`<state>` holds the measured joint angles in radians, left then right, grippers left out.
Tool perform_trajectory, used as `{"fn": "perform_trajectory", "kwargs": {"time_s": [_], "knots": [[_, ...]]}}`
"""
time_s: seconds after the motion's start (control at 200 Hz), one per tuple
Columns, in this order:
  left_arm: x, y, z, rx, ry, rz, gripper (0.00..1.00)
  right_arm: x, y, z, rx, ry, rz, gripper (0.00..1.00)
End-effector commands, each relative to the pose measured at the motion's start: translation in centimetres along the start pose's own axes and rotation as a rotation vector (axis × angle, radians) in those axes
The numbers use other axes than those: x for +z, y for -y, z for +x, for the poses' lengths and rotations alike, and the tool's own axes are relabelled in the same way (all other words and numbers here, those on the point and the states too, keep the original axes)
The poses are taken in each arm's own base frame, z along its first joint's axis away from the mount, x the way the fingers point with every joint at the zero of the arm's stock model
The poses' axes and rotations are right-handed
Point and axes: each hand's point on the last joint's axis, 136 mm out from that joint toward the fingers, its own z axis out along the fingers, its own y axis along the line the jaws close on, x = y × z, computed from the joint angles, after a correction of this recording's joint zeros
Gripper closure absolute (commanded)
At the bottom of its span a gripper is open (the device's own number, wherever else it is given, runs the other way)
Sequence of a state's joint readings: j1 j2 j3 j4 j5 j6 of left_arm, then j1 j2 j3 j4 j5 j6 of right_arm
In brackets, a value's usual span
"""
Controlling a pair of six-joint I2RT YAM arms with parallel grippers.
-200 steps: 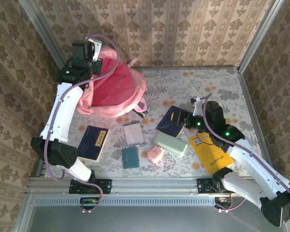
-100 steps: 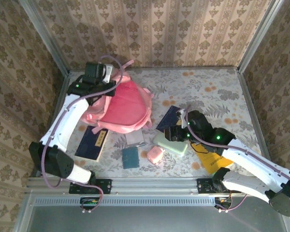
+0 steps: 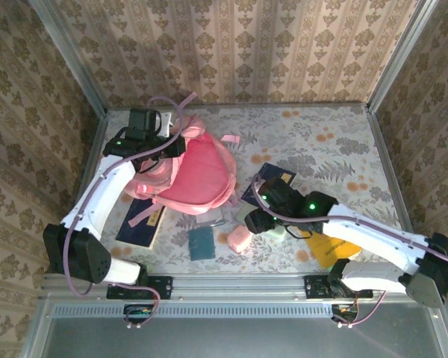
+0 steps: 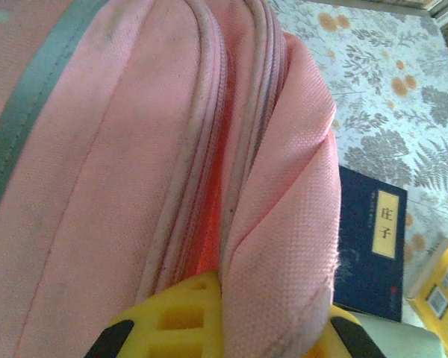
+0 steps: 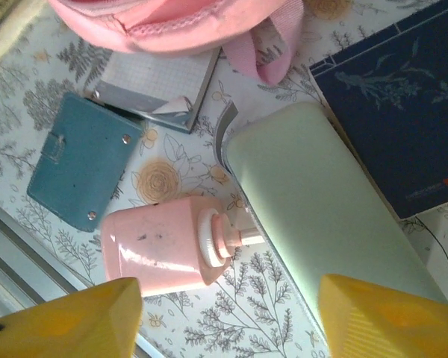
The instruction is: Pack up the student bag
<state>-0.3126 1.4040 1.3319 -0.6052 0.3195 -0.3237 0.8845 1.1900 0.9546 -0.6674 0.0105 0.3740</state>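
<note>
The student bag (image 3: 201,175), a big pink backpack, lies at the left-middle of the table and is lifted at its back end. My left gripper (image 3: 163,142) is shut on a fold of its fabric by the zipper; in the left wrist view the student bag (image 4: 119,149) runs down between the yellow fingers of my left gripper (image 4: 231,328). My right gripper (image 3: 257,221) hovers open and holds nothing. In the right wrist view the right gripper (image 5: 228,317) is just above a pink bottle (image 5: 164,246) lying on its side and a pale green case (image 5: 321,216).
A teal wallet (image 5: 78,168) and a grid notepad (image 5: 160,82) lie by the bag's lower edge. A dark blue book (image 3: 272,179) lies right of the bag and a yellow book (image 3: 332,246) under my right arm. Another dark blue book (image 3: 138,220) lies at front left.
My left arm has dragged the bag to the right and toward the front. My right arm has swung left, from the yellow book to above the pink bottle, its jaws as wide as before.
</note>
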Motion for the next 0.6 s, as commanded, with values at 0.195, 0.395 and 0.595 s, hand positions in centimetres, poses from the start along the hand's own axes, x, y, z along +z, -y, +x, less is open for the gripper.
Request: {"fn": "perform_trajectory", "kwargs": {"time_s": [0.195,0.395,0.595], "knots": [[1.1,0.1,-0.8,-0.084,-0.001,0.06,1.0,2.3,-3.1,1.9,-0.146,-0.212,-0.059,0.1],[2.5,-0.6,0.3,-0.1,-0.038,0.069,0.99,3.7,-2.9,2.3,-0.112,-0.284,0.009,0.0],[3.5,-1.0,0.8,-0.127,-0.06,0.087,1.0,5.0,-4.2,3.3,-0.178,-0.346,0.05,0.0]]}}
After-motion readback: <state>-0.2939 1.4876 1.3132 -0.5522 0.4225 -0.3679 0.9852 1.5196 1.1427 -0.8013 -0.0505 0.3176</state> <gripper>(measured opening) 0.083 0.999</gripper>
